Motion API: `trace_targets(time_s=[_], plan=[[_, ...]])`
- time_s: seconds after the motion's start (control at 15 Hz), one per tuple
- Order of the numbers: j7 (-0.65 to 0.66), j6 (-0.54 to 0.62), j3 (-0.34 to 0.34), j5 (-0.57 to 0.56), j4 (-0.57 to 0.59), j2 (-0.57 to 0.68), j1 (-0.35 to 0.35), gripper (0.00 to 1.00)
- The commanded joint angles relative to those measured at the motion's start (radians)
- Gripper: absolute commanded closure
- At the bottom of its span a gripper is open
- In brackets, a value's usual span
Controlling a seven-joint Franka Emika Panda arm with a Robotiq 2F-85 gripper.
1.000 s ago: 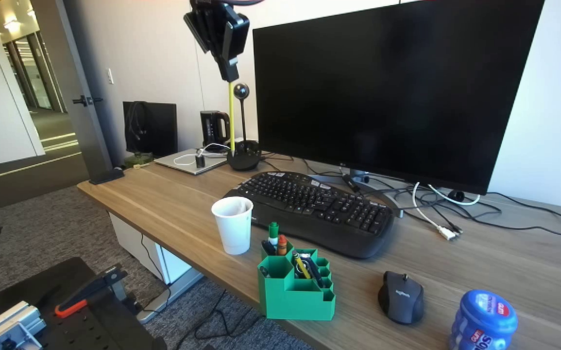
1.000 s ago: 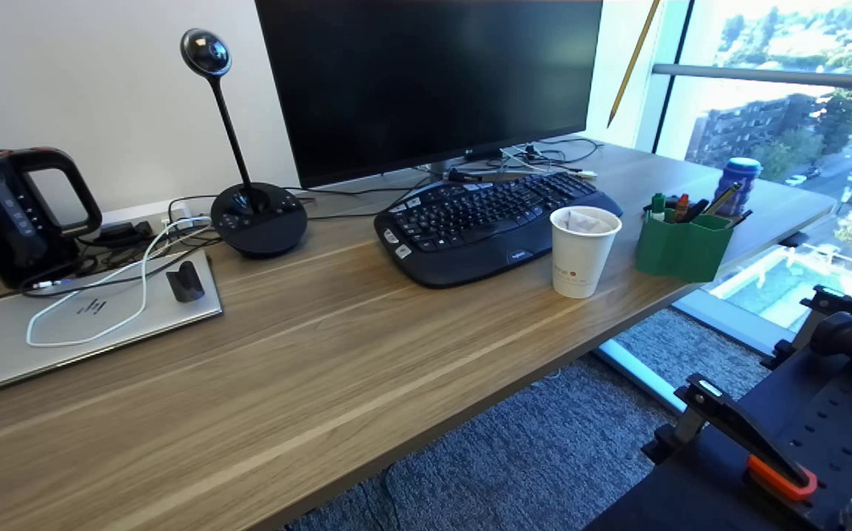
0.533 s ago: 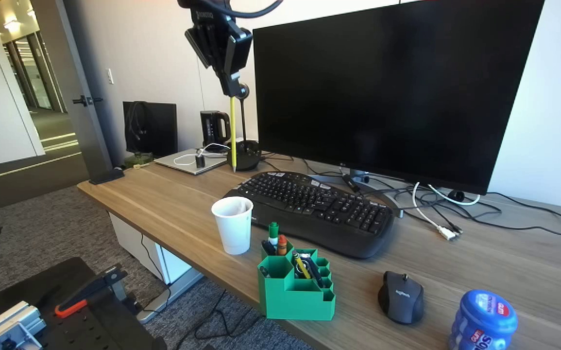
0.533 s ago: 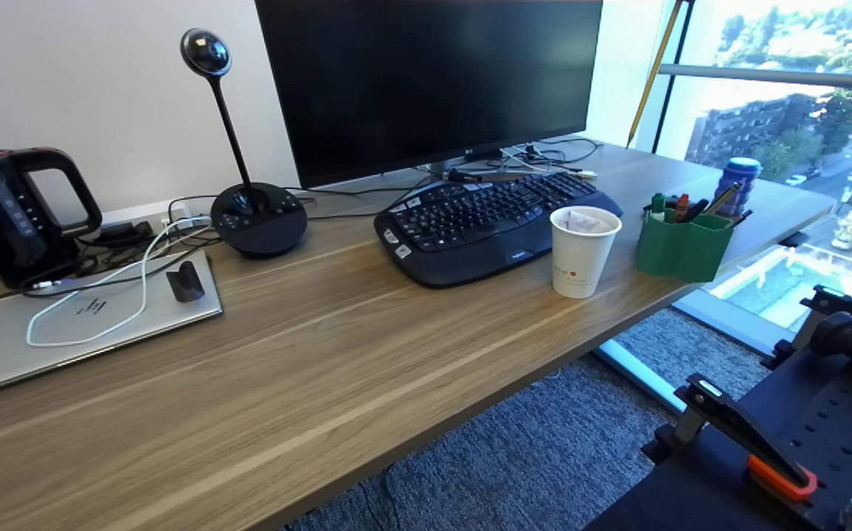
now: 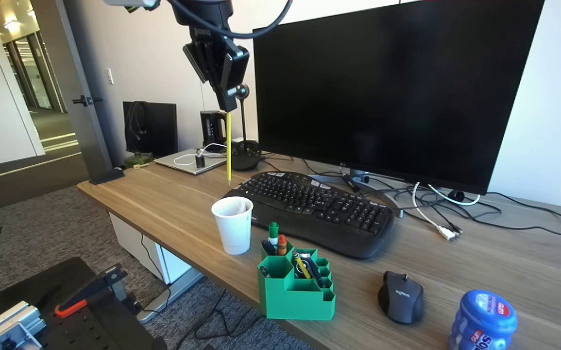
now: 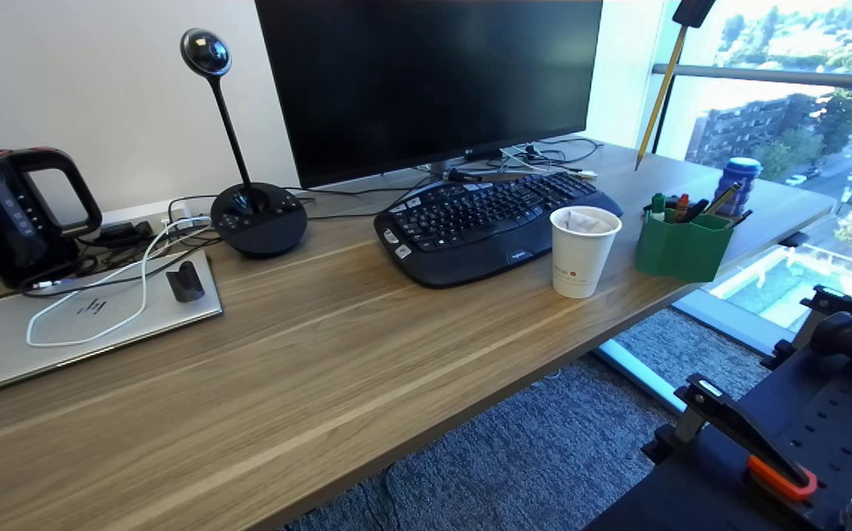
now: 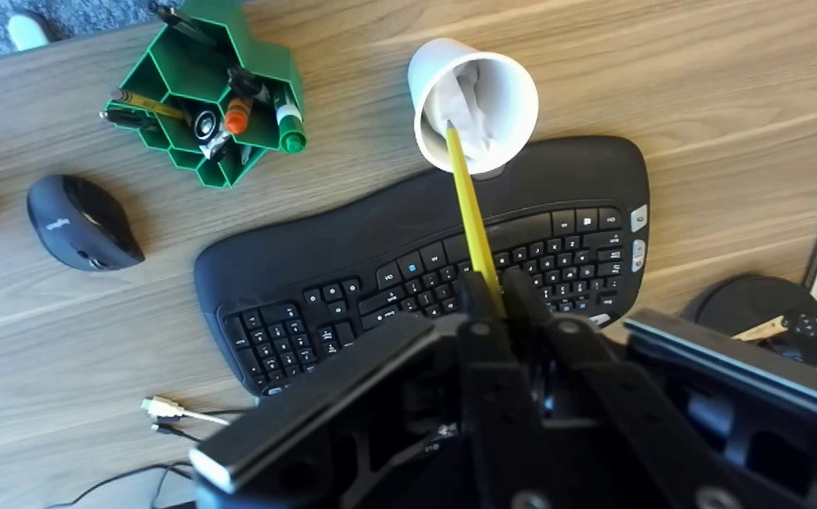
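Observation:
My gripper [image 5: 228,106] is shut on a yellow pencil [image 5: 229,150], which hangs point down in the air above the desk. In the wrist view both fingertips pinch the pencil [image 7: 470,205] near its upper end, and its tip overlaps the mouth of a white paper cup [image 7: 422,81]. In an exterior view the tip is a little above the cup [image 5: 235,233]; there is a gap between them. Crumpled white tissue lies in the cup. Another exterior view has the pencil [image 6: 660,103] slightly tilted, up and right of the cup [image 6: 580,258], with only a fingertip of the gripper [image 6: 693,12] showing.
A green pen holder [image 5: 299,306] with pens and markers stands beside the cup. Behind lies a black keyboard [image 5: 309,228], with a large monitor [image 5: 382,97] beyond. A mouse [image 5: 401,299], a blue tub [image 5: 484,321] and a stalked camera [image 6: 260,221] are also on the desk.
The gripper has come down with the pencil still in it, so the tip is lower in both exterior views. Nothing on the desk has moved.

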Motion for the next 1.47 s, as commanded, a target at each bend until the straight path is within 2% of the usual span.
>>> trace_targets(time_s=[0.0, 0.93, 1.2, 1.4], plan=[[-0.003, 0.003, -0.004, -0.017, -0.004, 0.009, -0.004, 0.98], [-0.037, 0.041, -0.024, 0.018, -0.017, 0.029, -0.002, 0.98], [-0.093, 0.091, -0.034, 0.016, -0.01, 0.044, 0.001, 0.98], [-0.181, 0.138, -0.05, 0.063, -0.004, 0.056, 0.016, 0.98]])
